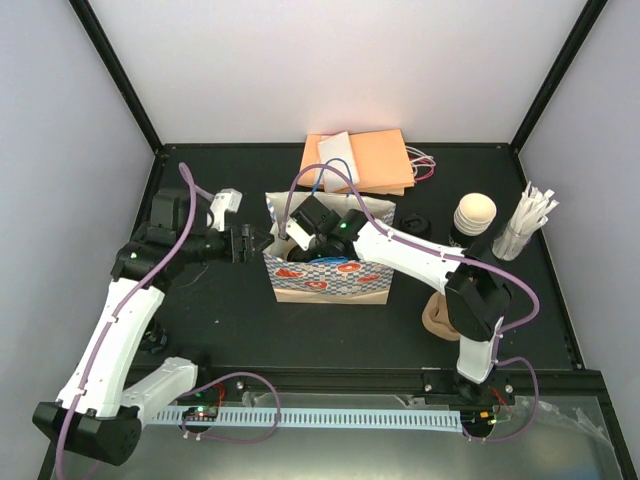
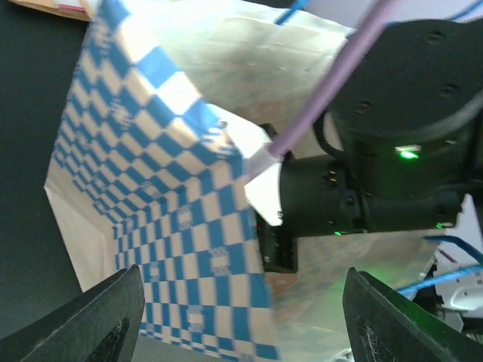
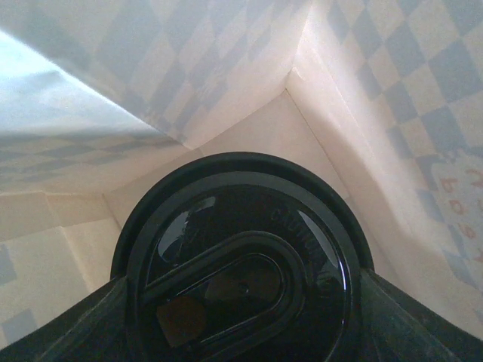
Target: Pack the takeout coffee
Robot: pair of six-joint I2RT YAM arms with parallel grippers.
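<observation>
The takeout coffee shows in the right wrist view as a round black lid, deep inside the blue-and-white checked paper bag. My right gripper is shut on the cup, one finger at each side of the lid. In the top view the right gripper reaches down into the bag, and the cup is hidden there. My left gripper is at the bag's left edge. In the left wrist view it is open wide, with the bag's checked wall between its fingers.
Orange paper bags lie behind the checked bag. A stack of cream cups, black lids and white stirrers stand at the right. A brown pulp carrier lies by the right arm.
</observation>
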